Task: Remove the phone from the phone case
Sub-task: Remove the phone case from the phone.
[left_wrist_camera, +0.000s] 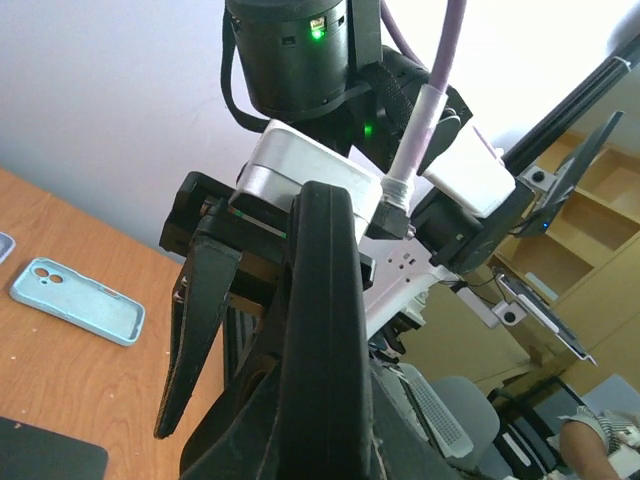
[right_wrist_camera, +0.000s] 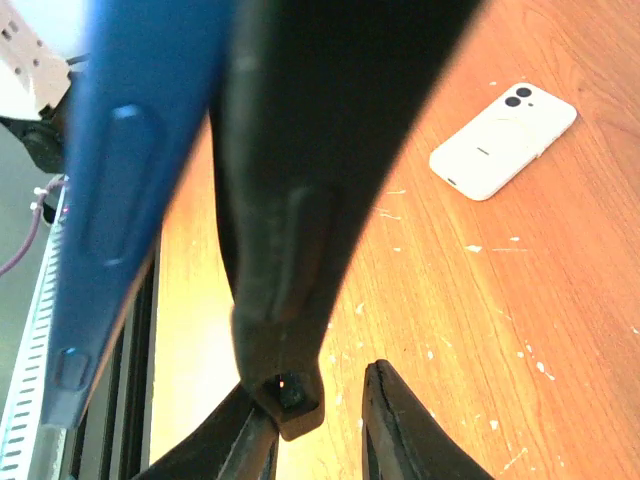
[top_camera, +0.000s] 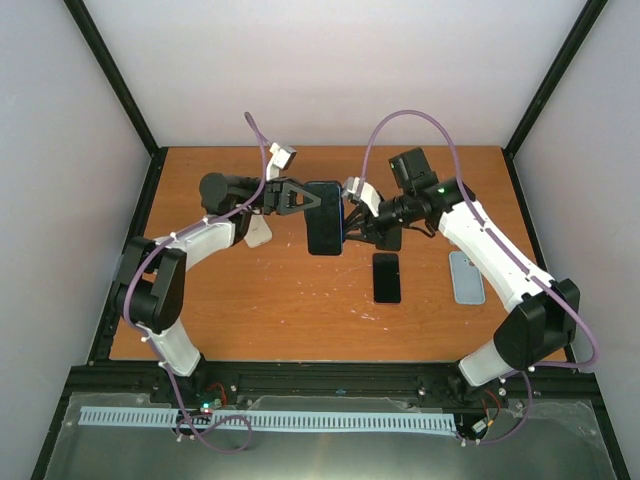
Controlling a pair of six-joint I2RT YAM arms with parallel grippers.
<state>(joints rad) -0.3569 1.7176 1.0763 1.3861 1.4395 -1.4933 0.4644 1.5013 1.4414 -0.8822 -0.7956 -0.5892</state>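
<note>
The phone in its case is held in the air over the middle of the table, dark with a blue strip along its right edge. My left gripper is shut on its left edge; in the left wrist view the black edge runs up between my fingers. My right gripper is at its right edge and open. In the right wrist view a black case corner sits between my right fingertips, touching one finger, with a gap to the other. A blue edge runs beside the black one.
A black phone and a light blue case lie on the wooden table to the right of centre. A white phone lies under the left arm; it also shows in the right wrist view. The blue case shows in the left wrist view.
</note>
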